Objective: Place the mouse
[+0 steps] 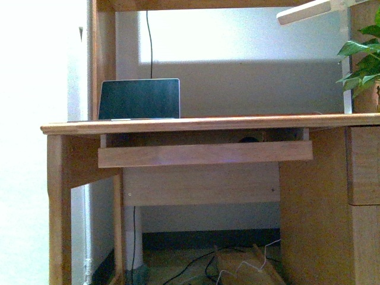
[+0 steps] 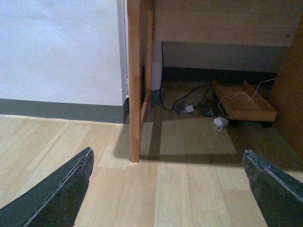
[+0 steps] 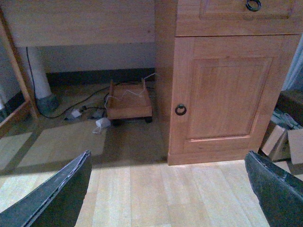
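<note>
Mouse (image 1: 248, 140) on pull-out tray (image 1: 205, 154), left tool (image 2: 166, 152), right tool (image 3: 167, 154), both spread wide, empty.

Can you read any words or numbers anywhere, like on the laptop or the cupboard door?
None can be read.
The open grey laptop has a dark, blank screen with no visible logo.
The light wooden cupboard door is plain.
The brown cardboard boxes show no print clear enough to read.

Home office or study: a wooden desk (image 1: 202, 124) with a laptop (image 1: 139, 99) on top, a pull-out tray (image 1: 205, 154) beneath it and a leafy houseplant (image 1: 362, 59) at its right end. Under the desk are loose cables (image 2: 184, 97) and a wheeled wooden stand (image 3: 130, 101) on a laminate floor (image 2: 189, 189).
</note>
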`<state>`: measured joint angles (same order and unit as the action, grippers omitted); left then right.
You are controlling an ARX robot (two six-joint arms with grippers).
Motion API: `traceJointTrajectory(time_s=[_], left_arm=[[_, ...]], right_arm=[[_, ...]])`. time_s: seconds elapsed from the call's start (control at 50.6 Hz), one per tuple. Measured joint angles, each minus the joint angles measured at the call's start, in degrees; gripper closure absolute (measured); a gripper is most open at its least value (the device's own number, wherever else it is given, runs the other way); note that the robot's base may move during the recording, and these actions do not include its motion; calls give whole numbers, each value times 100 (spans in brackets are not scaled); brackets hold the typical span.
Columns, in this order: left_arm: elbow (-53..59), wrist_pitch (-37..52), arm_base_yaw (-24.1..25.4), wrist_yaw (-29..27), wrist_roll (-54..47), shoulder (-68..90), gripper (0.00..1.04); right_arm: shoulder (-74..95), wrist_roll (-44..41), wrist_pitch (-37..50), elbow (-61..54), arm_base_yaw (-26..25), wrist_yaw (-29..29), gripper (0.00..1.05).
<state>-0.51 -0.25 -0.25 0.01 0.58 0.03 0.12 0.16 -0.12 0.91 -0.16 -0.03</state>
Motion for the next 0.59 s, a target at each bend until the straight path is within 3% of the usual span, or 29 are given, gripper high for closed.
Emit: traceJointTrajectory(time_s=[0.593], left_arm=[[2,0,0,0,0,0,8]], right_arm=[[0,-2,0,0,0,2,7]])
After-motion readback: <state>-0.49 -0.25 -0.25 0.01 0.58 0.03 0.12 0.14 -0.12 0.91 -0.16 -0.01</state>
